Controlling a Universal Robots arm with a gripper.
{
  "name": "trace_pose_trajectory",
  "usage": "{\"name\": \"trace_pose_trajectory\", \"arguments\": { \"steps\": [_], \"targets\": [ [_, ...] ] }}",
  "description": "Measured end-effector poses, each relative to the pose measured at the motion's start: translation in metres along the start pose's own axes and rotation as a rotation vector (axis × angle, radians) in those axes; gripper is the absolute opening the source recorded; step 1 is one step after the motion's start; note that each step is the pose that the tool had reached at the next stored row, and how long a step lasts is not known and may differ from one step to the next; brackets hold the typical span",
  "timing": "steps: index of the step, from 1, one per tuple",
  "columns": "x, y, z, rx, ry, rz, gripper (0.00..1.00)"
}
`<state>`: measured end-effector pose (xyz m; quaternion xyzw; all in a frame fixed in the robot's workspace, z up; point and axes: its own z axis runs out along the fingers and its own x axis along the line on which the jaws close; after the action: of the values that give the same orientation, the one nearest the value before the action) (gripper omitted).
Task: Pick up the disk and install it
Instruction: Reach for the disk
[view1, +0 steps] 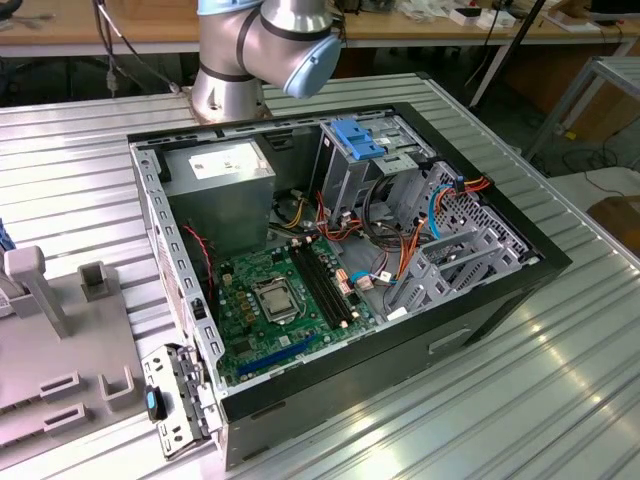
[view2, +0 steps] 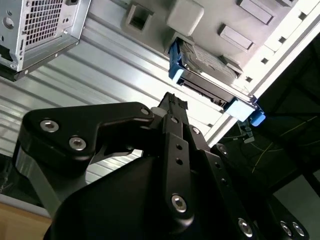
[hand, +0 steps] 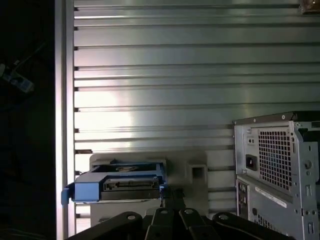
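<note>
The disk (view2: 210, 67) stands upright on its long edge in a grey fixture (view2: 200, 15); it is a dark-grey drive in a bright blue frame with a blue end tab (view2: 256, 119). In the first wrist view the disk (hand: 125, 182) rests on the same fixture (hand: 195, 172), close to the table's edge. My black gripper (view2: 172, 101) hovers short of the disk, pointing at its long side and apart from it. In the first wrist view the gripper (hand: 171, 192) shows its fingers meeting at one narrow tip beside the disk's end. It is shut, with nothing between its fingers.
The open computer case (view1: 340, 270) lies on the ribbed metal table (view1: 560, 380), with its motherboard, a blue slotted bracket (view1: 360, 140) and a grey labelled box (view1: 220, 180) showing. The case's rear panel (hand: 280, 170) stands near the fixture. The arm's base (view1: 260, 60) sits behind the case.
</note>
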<state>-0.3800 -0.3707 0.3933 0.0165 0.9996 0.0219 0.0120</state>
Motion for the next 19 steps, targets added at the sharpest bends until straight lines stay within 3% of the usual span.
{"name": "trace_pose_trajectory", "arguments": {
  "steps": [5,12,19],
  "targets": [
    [0.0260,-0.0008,-0.0006,-0.0002,0.0003,-0.006,0.11],
    [0.0538,-0.0016,-0.0013,-0.0001,0.0007,-0.006,0.11],
    [0.0560,-0.0017,-0.0013,-0.0002,0.0005,-0.006,0.11]
  ]
}}
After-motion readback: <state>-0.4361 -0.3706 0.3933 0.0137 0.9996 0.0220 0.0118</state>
